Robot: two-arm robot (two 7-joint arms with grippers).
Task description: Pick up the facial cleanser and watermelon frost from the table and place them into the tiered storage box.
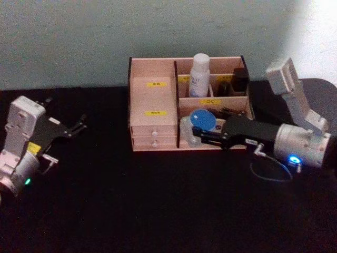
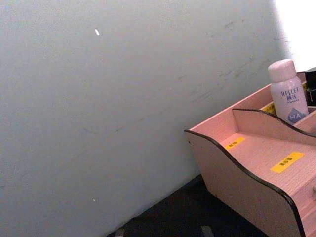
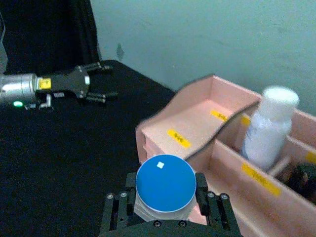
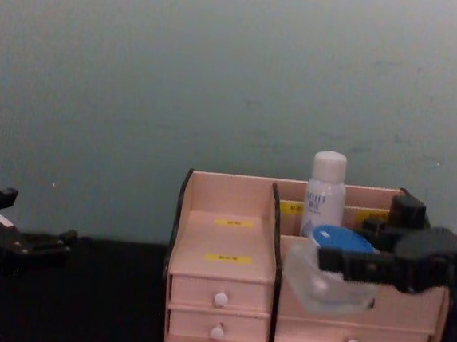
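**Table** [image 1: 158, 211]: black top, set against a pale green wall [image 1: 79, 37].

**Storage box** [image 1: 152, 95]: pale pink wood with dark edges. It stands at the back of the table against the wall, drawers facing the robot. The left half is a stepped shelf with yellow labels [image 1: 155, 112] above two white-knobbed drawers [image 1: 154, 136]. The right half is open compartments, stepped down towards the front.

**Right gripper** [image 1: 196, 136]: reaches in from the right across the front of the box. Its fingers are clamped on the jar, one on either side.

**Left gripper** [image 1: 80, 124]: low over the left of the table, well apart from the box. The fingers are spread and hold nothing.

**White bottle** [image 1: 200, 74]: stands upright in a rear compartment, just right of the centre divider. Its long axis is vertical, with the rounded cap up and the lettering facing the front.

**Jar** [image 3: 165, 183]: clear and squat, with a flat blue lid. It is held at the low front compartment, near the centre divider and in front of the white bottle. The lid faces up and to the right, and the axis is tilted. Whether its base rests on anything cannot be told.

**Dark containers** [image 1: 240, 79]: in the rear right compartments, beside the white bottle.
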